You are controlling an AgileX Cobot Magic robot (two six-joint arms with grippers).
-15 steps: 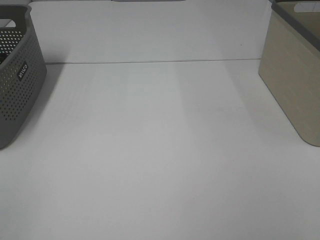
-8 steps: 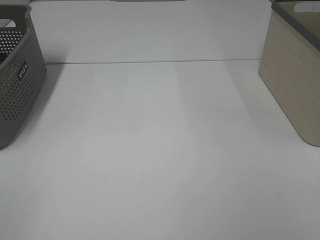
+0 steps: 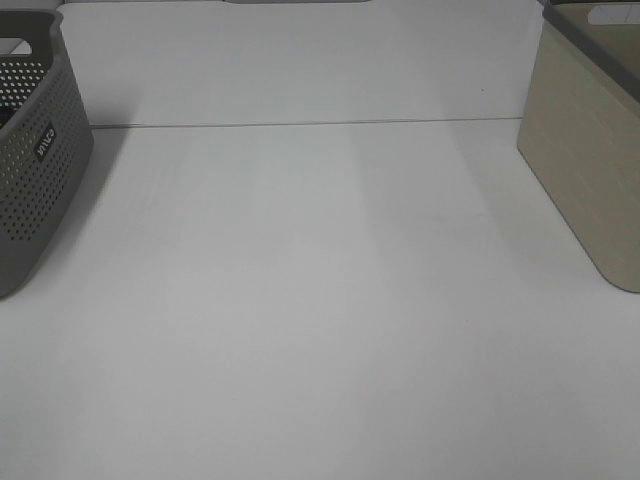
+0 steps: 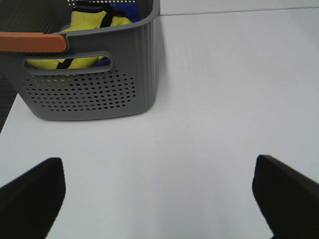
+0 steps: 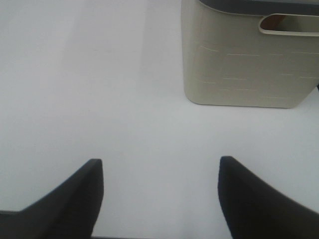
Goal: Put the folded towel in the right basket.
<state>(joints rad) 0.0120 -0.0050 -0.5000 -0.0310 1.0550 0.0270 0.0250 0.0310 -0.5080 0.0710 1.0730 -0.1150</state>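
The right basket (image 3: 592, 150) is beige with a grey rim and stands at the table's right edge; it also shows in the right wrist view (image 5: 246, 52). No folded towel shows on the table. The left grey perforated basket (image 3: 30, 150) holds yellow and blue cloth (image 4: 94, 22) seen in the left wrist view. My left gripper (image 4: 159, 199) is open and empty over bare table in front of the grey basket (image 4: 89, 74). My right gripper (image 5: 159, 199) is open and empty over bare table short of the beige basket. Neither gripper shows in the exterior high view.
The white table (image 3: 320, 300) has a seam line across its back. An orange handle (image 4: 32, 42) sits on the grey basket's rim. A dark floor strip (image 4: 5, 94) shows beyond the table's edge beside the grey basket.
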